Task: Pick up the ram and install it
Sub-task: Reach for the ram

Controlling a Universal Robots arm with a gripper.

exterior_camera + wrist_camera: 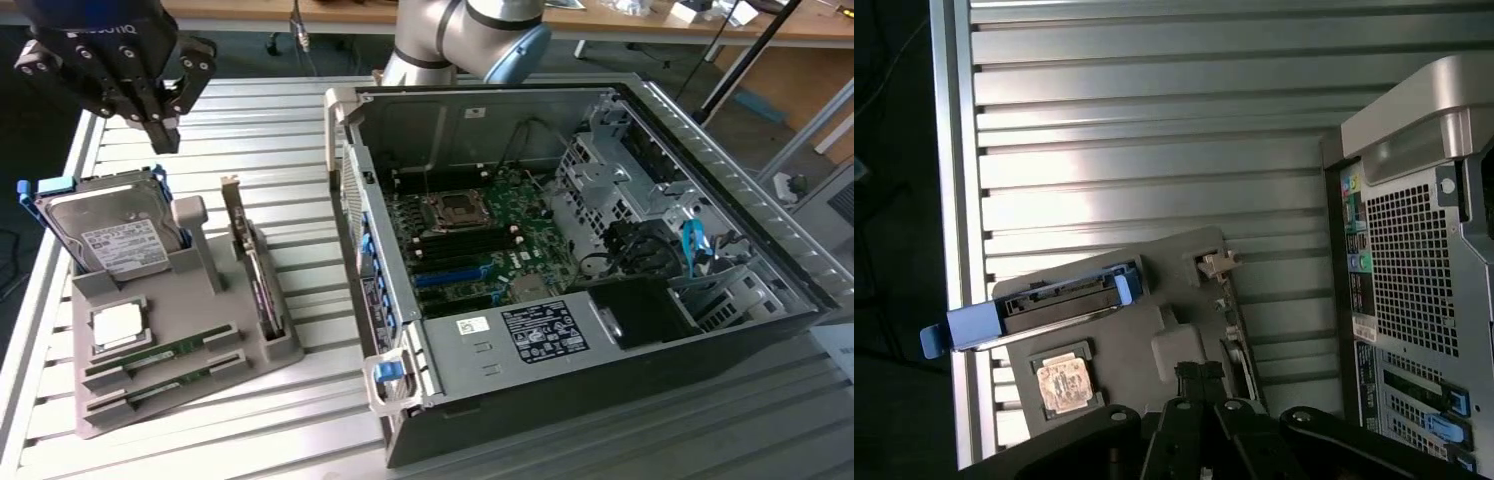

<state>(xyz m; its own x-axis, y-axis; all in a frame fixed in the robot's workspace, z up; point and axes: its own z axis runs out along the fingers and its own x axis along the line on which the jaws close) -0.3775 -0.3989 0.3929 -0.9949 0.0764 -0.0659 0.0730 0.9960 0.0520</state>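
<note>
Two ram sticks, thin and green, lie side by side in slots at the front of a grey holder point(254, 365): one ram stick point(167, 351) and a second point(163, 383) just in front of it. My gripper point(164, 138) hangs high above the holder's back end, well apart from the ram. Its fingers are shut with nothing between them. In the wrist view the gripper point(1199, 378) points down at the holder point(1174, 300), and its black body hides the part of the holder where the ram lies.
The holder also carries a silver processor chip point(118, 325), a card with a metal bracket point(254, 270) standing on edge, and the blue-framed hard drive. An open computer case point(694, 130) lies at the exterior view's right, with its motherboard point(474, 235) and black memory slots exposed.
</note>
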